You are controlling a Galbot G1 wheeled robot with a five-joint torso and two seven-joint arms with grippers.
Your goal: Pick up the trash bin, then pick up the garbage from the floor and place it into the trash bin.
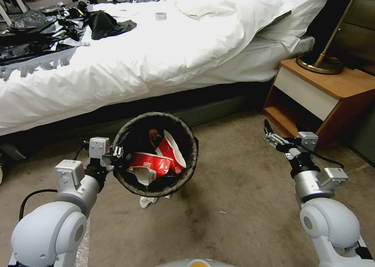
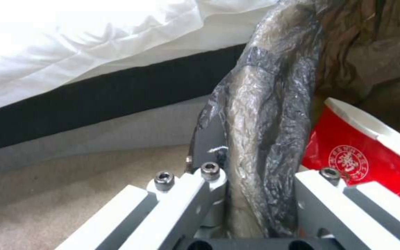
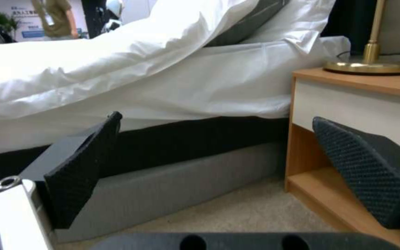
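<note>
The trash bin (image 1: 191, 141), round with a dark bag liner folded over its rim, hangs in front of the bed. My left gripper (image 1: 118, 154) is shut on its near-left rim. In the left wrist view the left gripper (image 2: 255, 166) pinches the crinkled liner (image 2: 274, 114). Inside the bin lies garbage: red-and-white paper packaging (image 1: 154, 162) (image 2: 357, 152) and a brown wrapper (image 1: 153, 134). A crumpled white paper (image 1: 147, 201) lies on the carpet just below the bin. My right gripper (image 1: 278, 136) (image 3: 223, 173) is open and holds nothing, out to the right near the nightstand.
A bed (image 1: 164, 52) with white bedding runs across the back, with black bags (image 1: 47, 29) on its left end. A wooden nightstand (image 1: 324, 95) with a brass lamp (image 1: 321, 62) stands at the right. Bare carpet (image 1: 234, 204) spreads between the arms.
</note>
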